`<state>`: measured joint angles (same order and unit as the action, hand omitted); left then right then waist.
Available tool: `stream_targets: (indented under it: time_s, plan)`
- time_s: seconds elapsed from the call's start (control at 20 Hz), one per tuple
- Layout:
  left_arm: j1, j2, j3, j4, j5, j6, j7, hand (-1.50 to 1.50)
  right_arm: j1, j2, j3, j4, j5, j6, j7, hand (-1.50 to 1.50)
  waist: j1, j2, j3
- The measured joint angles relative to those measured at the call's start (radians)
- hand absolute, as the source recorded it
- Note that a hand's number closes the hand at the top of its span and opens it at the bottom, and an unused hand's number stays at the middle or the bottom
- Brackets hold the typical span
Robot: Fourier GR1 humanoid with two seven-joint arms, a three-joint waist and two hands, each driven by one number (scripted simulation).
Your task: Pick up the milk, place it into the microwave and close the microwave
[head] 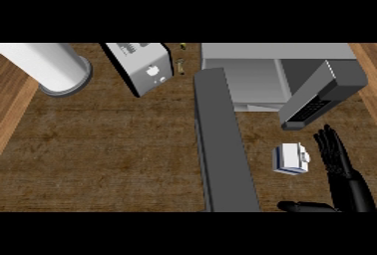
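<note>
Fingers (333, 152) of the right hand (352, 191) are lying straight and close together, pointing away from the robot toward the microwave (276, 55). They are gripping nothing. Thumb is sticking out to the left along the lower edge of the view, spread wide from the fingers, so the hand is showing fully open.

Milk (291, 158), a small white carton with blue edging, is resting on the counter (110, 149) just left of the fingers, in the angle between fingers and thumb. A thin strip of counter seems to be showing between the carton and the nearest finger; cannot tell for certain whether they are touching. The carton is sitting outside the microwave, in front of it, between the open door (225, 149) and the hand.

Microwave is occupying the upper right of the view, its pale grey cavity (250, 82) showing. The door is standing open as a long dark grey slab, running from the microwave's left front corner toward the robot. A dark grey block (324, 92) with button-like marks is jutting out at the microwave's right side, just beyond the fingertips; cannot tell which part it is.

Farther left, a silver toaster (140, 67) and a white cylinder (48, 64) are standing at the back of the counter.
</note>
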<state>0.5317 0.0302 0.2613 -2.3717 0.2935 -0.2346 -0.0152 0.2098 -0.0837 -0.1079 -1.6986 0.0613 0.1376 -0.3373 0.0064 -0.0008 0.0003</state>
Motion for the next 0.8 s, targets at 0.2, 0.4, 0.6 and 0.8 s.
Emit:
stream_targets:
  time_s: [0.2,0.4,0.6,0.8]
  plan:
    - [0.003,-0.008,0.013,0.005,0.009,-0.015,-0.003,-1.5,-0.04,-0.022,-0.055,0.16,-0.002,0.002,-0.095,-1.5,0.001,0.0,0.0]
    - [-0.007,-0.012,0.035,0.01,0.02,-0.034,0.008,-1.5,-0.091,-0.049,-0.092,0.308,-0.001,0.013,-0.175,-1.5,0.001,0.0,0.0]
    - [-0.008,-0.021,0.047,0.008,0.025,-0.044,0.012,-1.5,-0.134,-0.067,-0.111,0.444,0.002,0.031,-0.259,-1.5,0.001,0.0,0.0]
    - [0.005,-0.025,0.081,0.019,0.045,-0.086,-0.01,-1.5,-0.17,-0.09,-0.124,0.586,0.019,0.045,-0.358,-1.5,0.003,0.0,0.0]
